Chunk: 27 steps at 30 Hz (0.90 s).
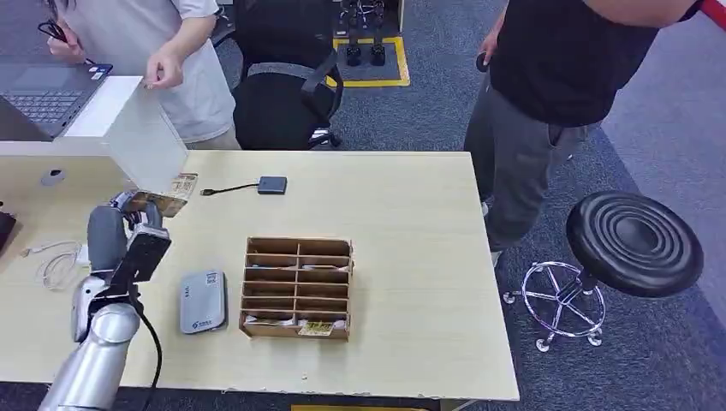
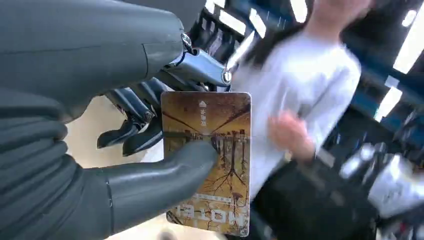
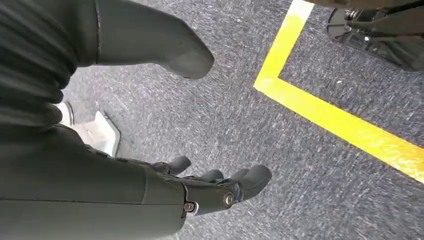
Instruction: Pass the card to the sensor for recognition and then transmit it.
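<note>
Pinched by left robot hand (image 2: 125, 150), card (image 2: 210, 165) shows brown-gold tree art w/ "HOTEL".

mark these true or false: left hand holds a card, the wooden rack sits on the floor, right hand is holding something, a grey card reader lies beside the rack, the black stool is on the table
1. The left hand holds a card. True: the thumb presses it against the fingers.
2. The wooden rack sits on the floor. False: it stands on the table.
3. The right hand is holding something. False: it hangs open over the grey carpet, with nothing in it.
4. A grey card reader lies beside the rack. True: it lies flat on the table between the rack and the left arm.
5. The black stool is on the table. False: it stands on the floor beside the table.
</note>
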Each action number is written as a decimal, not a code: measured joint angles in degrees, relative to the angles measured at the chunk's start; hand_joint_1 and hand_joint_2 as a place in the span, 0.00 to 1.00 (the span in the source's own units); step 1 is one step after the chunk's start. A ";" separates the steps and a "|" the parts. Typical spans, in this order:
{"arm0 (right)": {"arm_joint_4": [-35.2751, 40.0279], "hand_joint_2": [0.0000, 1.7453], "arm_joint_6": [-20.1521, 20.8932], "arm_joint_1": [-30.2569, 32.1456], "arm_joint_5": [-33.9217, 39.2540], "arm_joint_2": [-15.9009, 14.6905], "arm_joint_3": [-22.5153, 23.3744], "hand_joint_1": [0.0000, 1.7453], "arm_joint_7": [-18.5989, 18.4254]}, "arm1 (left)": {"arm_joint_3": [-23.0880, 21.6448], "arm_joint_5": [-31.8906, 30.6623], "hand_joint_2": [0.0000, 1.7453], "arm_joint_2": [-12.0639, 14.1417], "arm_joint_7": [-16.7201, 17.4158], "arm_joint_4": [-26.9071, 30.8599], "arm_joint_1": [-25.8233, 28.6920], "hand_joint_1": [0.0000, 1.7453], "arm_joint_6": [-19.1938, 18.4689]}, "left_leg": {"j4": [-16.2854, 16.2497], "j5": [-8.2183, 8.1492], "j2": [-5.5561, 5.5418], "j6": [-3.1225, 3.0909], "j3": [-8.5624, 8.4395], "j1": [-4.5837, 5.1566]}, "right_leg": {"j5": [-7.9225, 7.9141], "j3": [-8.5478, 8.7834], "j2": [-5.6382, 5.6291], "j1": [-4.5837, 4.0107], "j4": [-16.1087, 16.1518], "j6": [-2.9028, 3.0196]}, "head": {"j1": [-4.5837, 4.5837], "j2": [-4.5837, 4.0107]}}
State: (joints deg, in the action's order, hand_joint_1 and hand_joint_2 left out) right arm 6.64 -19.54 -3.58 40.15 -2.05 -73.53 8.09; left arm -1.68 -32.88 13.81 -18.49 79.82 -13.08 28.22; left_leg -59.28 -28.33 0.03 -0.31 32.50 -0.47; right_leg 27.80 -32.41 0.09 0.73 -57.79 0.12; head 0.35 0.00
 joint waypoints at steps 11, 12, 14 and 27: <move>0.63 1.00 0.00 -0.17 -0.28 0.13 -0.87 0.00 0.00 | 0.52 -6.94 1.00 -0.50 -1.86 -2.34 -3.96 1.00 9.76 | 0.00 0.00 0.01 0.00 0.01 0.00 | 0.01 -0.02 -0.03 0.00 0.00 0.00 | 0.00 0.00; 0.68 1.00 0.00 -0.17 -0.28 0.13 -0.87 0.00 -0.04 | 0.57 -6.94 1.00 -0.50 -1.84 -2.56 -4.02 1.00 9.76 | 0.00 0.00 0.01 0.00 0.01 0.00 | 0.01 -0.02 -0.03 0.00 0.00 0.00 | 0.00 0.02; 0.74 1.00 0.02 -0.17 -0.31 0.15 -0.90 0.00 -0.26 | 0.66 -6.95 1.00 -0.48 -1.90 -3.06 -4.17 1.00 9.72 | 0.00 0.00 0.02 0.00 0.01 0.00 | 0.01 -0.02 -0.03 0.00 0.00 0.00 | 0.00 0.02; 0.79 1.00 0.15 -0.20 -0.28 0.15 -0.94 0.00 -0.15 | 0.66 -3.49 1.00 -0.17 -3.04 -4.46 -4.50 0.00 6.50 | 0.00 -0.01 0.05 0.00 0.02 0.00 | 0.01 -0.06 -0.09 0.00 0.00 0.00 | 0.00 0.02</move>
State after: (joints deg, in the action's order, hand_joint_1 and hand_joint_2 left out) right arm 7.43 -19.39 -3.78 39.87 -1.90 -74.47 7.93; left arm -1.03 -36.37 13.64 -21.53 75.36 -17.58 34.73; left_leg -59.28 -28.34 0.09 -0.31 32.53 -0.47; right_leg 27.81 -32.47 0.00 0.73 -57.78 0.12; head 0.35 0.02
